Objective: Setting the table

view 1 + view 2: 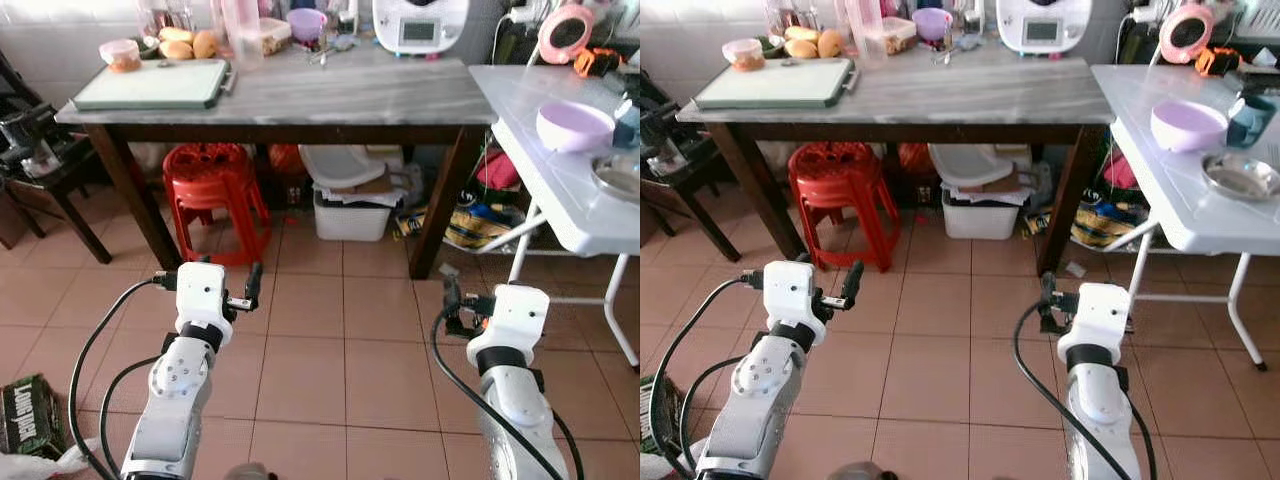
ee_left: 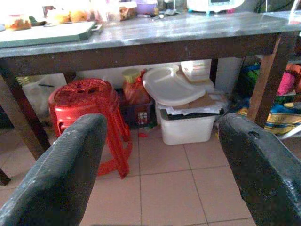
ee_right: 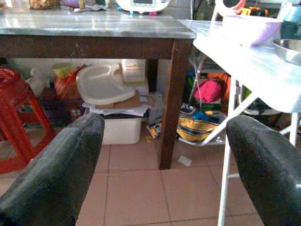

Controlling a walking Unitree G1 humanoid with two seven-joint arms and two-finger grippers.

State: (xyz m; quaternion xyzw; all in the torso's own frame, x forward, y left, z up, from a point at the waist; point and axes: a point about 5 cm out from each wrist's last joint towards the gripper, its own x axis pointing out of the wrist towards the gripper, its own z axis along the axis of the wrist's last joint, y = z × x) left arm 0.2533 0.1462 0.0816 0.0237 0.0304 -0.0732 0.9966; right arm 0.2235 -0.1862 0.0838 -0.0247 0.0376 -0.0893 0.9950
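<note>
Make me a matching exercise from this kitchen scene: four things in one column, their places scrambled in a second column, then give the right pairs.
Things
1. Red plastic stool
2. Pale purple round bowl
3. Green rectangular cutting board
4. White plastic storage bin

Places
A. On the white folding table, to the robot's right
B. On the left end of the grey marble-topped table
C. On the floor under the marble-topped table, toward its left side
D. On the floor under the marble-topped table, near its right front leg

Pairs: 1-C, 2-A, 3-B, 4-D
</note>
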